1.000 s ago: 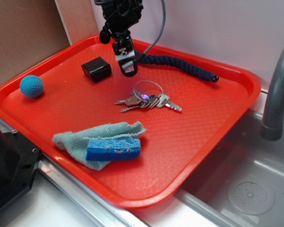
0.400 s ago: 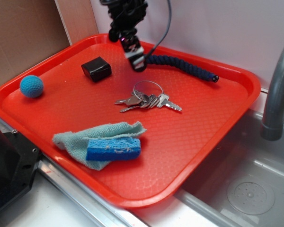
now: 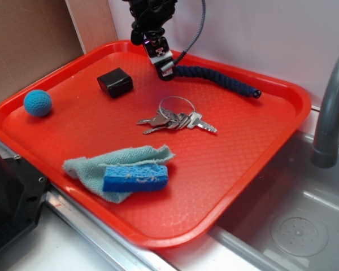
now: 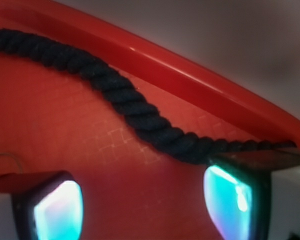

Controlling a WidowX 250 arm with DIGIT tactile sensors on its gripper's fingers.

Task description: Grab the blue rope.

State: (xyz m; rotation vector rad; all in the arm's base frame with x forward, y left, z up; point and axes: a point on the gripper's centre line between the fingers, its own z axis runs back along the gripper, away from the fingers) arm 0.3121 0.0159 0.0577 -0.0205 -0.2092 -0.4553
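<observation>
The blue rope is a dark navy twisted cord with a black cap at its right end. It lies wavy along the far rim of the red tray. My gripper hangs at the rope's left end, just above the tray. In the wrist view the rope runs across just beyond the fingertips, close to the right finger and in front of the tray rim. The gripper is open, with only bare tray between the jaws.
A key bunch lies mid-tray. A black box and a blue crocheted ball sit at the left. A teal cloth with a blue sponge lies at the front. A grey faucet and a sink are to the right.
My gripper has moved slightly right and towards the back rim, still at the rope's left end. The rope and other objects have not moved.
</observation>
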